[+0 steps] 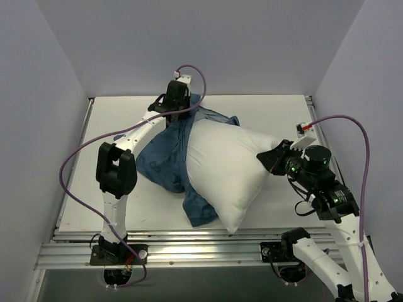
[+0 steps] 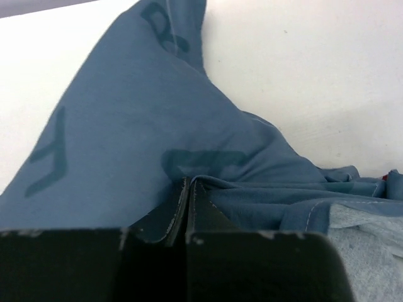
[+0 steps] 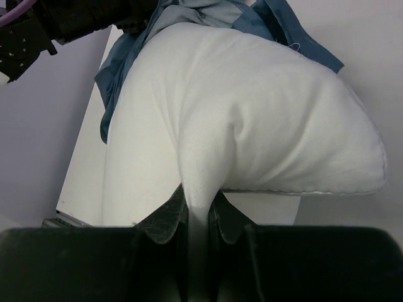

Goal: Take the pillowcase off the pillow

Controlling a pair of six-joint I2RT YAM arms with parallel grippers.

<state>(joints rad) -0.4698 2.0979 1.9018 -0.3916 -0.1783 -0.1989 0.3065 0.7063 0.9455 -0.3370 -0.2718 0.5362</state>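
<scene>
At the right corner of the pillow (image 1: 227, 170) the right gripper (image 3: 198, 202) pinches it, left gripper (image 2: 187, 190) clamps the pillowcase (image 1: 160, 165); pulling may slip either thin pinch

A white worktop (image 1: 116, 123) forms the floor of a pale lavender enclosure, with plain walls (image 1: 201, 44) rising on three sides. Ribbed aluminium rails (image 1: 201, 250) run along its near edge.

Left arm (image 1: 116, 170) stretched to the far edge; my left gripper (image 1: 181, 111) pinched tight on the pillowcase (image 1: 160, 160). My right gripper (image 1: 272, 158), near right edge, clamped onto the pillow (image 1: 220, 170).
</scene>
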